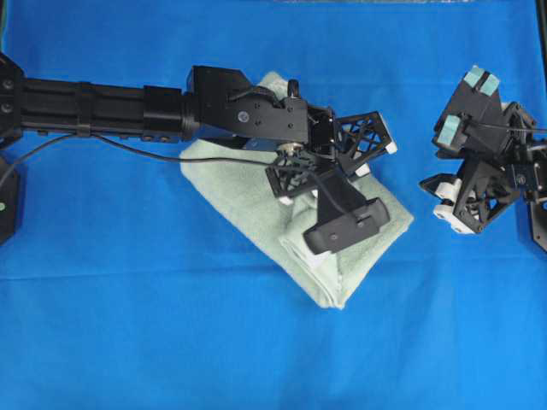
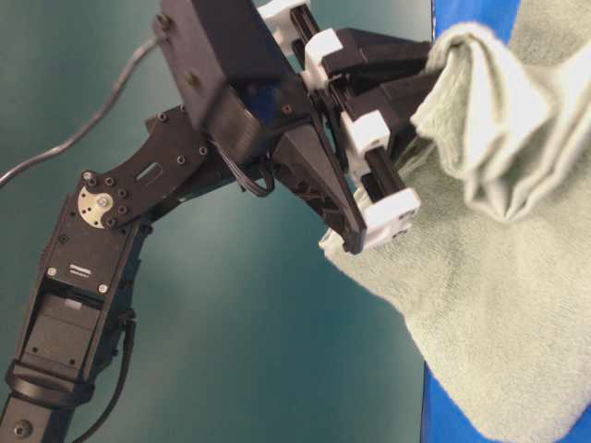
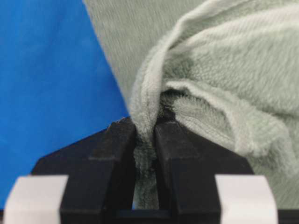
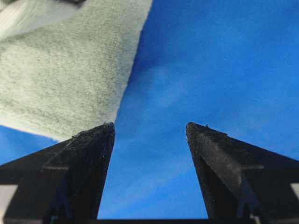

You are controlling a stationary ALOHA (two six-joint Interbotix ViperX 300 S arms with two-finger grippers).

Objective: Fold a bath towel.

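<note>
The bath towel (image 1: 231,184) is pale sage-green terry cloth, folded into a thick strip that lies slantwise on the blue table cover (image 1: 256,359). My left gripper (image 1: 340,171) reaches over the towel from the left and is shut on a bunched fold of it. In the left wrist view the cloth (image 3: 224,70) is pinched between the black fingertips (image 3: 124,140). In the table-level view the gathered towel (image 2: 499,277) hangs from that gripper (image 2: 416,88). My right gripper (image 1: 453,162) stands open at the right, clear of the towel. Its jaws (image 4: 149,128) hold only air above the blue cover, with the towel's edge (image 4: 60,70) ahead to the left.
The blue cover (image 4: 210,70) spreads over the whole table. The left arm's black body (image 1: 102,107) spans the upper left, and a cable (image 1: 128,149) trails from it across the cover. The left wrist camera housing (image 1: 342,226) hangs over the towel's right part.
</note>
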